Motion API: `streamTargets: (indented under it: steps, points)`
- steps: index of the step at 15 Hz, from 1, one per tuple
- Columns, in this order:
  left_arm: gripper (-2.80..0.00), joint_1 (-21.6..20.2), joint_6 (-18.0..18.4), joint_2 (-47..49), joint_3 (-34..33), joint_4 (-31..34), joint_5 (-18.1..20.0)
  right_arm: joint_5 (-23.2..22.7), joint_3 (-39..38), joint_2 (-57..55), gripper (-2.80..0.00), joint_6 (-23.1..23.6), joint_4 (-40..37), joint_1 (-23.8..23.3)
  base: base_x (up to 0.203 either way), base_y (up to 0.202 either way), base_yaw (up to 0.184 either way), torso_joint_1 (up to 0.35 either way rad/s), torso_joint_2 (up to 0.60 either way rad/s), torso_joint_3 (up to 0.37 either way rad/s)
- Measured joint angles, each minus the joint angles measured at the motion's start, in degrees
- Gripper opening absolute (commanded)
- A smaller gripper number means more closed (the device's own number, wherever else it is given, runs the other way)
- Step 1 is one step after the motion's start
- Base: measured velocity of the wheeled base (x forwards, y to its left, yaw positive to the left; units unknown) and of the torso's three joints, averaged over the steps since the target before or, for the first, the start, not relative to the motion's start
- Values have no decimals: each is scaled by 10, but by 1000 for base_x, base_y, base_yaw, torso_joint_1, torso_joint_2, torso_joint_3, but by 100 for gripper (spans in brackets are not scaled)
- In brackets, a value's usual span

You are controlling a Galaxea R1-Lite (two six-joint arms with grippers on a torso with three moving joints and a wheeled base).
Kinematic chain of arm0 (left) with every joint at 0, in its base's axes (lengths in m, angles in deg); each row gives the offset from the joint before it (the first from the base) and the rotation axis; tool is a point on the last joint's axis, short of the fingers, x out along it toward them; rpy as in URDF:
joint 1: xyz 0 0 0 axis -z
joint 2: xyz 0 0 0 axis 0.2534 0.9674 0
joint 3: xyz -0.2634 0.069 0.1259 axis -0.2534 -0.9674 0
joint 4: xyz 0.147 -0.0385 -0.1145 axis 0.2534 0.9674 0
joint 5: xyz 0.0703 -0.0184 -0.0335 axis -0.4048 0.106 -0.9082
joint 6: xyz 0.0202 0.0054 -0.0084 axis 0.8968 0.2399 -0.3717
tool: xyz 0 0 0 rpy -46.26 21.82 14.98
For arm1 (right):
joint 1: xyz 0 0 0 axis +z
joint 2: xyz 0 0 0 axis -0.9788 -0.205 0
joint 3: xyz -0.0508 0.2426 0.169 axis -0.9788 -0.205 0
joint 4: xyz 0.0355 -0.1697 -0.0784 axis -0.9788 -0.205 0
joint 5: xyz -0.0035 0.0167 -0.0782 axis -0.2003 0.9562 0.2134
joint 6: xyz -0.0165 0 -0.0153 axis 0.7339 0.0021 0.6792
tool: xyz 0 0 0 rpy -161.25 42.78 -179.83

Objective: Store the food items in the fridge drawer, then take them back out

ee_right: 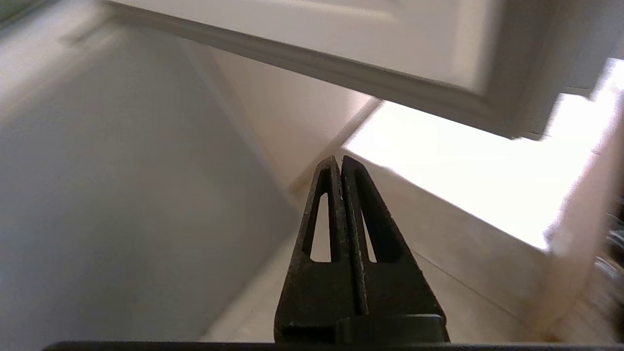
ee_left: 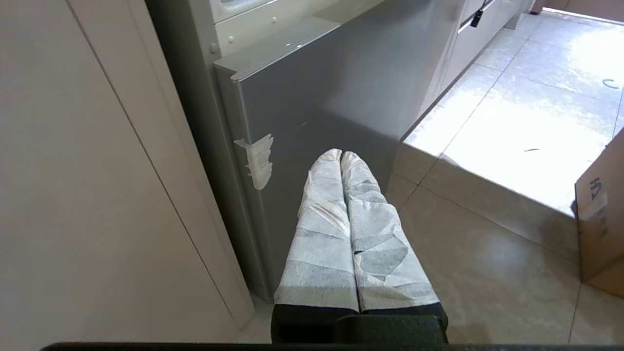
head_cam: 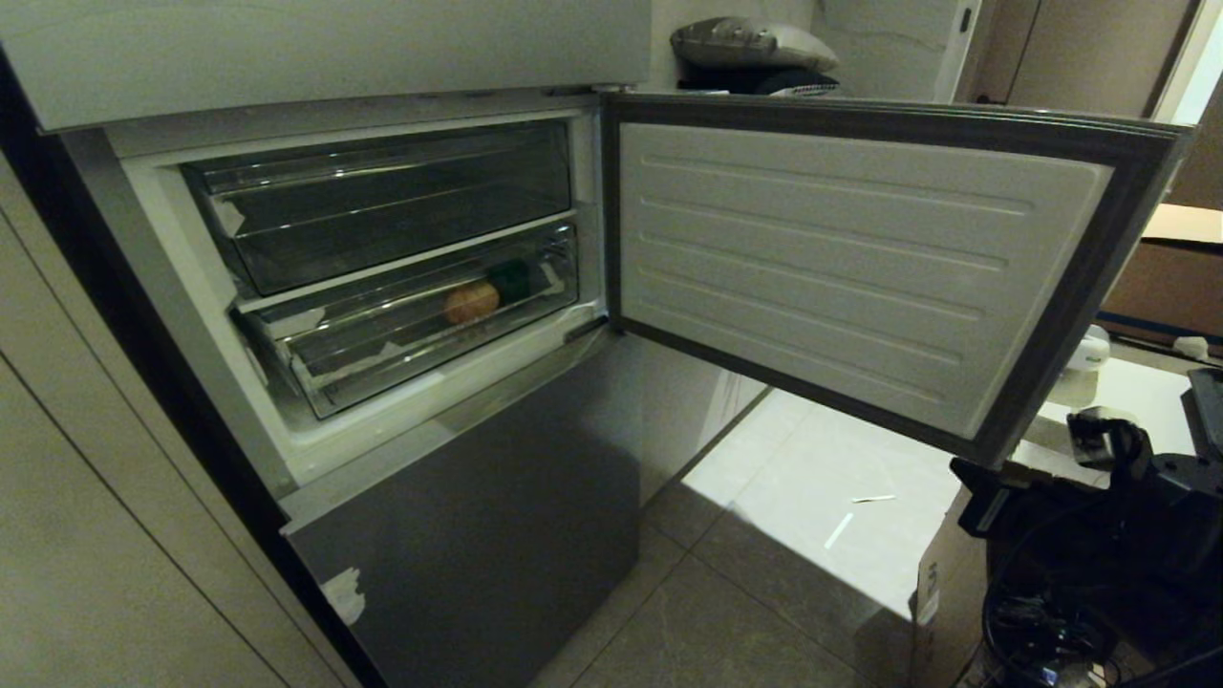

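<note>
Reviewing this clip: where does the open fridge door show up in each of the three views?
Head view: open fridge door swung right, white ribbed inner panel facing us.
Left wrist view: not in it.
Right wrist view: its lower edge above the shut right gripper.
Shared landmark: the bright floor patch.

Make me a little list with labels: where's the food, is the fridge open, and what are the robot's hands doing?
fridge door: swung open to the right
drawer: lower clear bin, pushed in
upper tray: looks empty
orange-brown piece: inside the drawer
green lump: inside the drawer, beside the orange-brown piece
left gripper: fingers shut, holding nothing, low by the grey lower door
right gripper: fingers shut, holding nothing, below the open door
</note>
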Motion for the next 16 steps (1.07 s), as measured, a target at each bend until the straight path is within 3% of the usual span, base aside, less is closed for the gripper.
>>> streamTargets:
  steps: [5, 9, 12, 16]
  points:
    - [-280, 0, 0, 0, 0, 0, 0, 128, -84, 20, -280, -2, -1, -1, 0, 0, 0, 0, 0, 0]
    - [-280, 0, 0, 0, 0, 0, 0, 224, -97, 81, -280, 1, 0, -1, 0, 0, 0, 0, 0, 0]
    - [-280, 0, 0, 0, 0, 0, 0, 248, -98, 142, -280, 24, 0, -21, 0, 0, 0, 0, 0, 0]
    - [-280, 0, 0, 0, 0, 0, 0, 248, -87, 216, -280, 75, 0, -131, 0, 0, 0, 0, 0, 0]
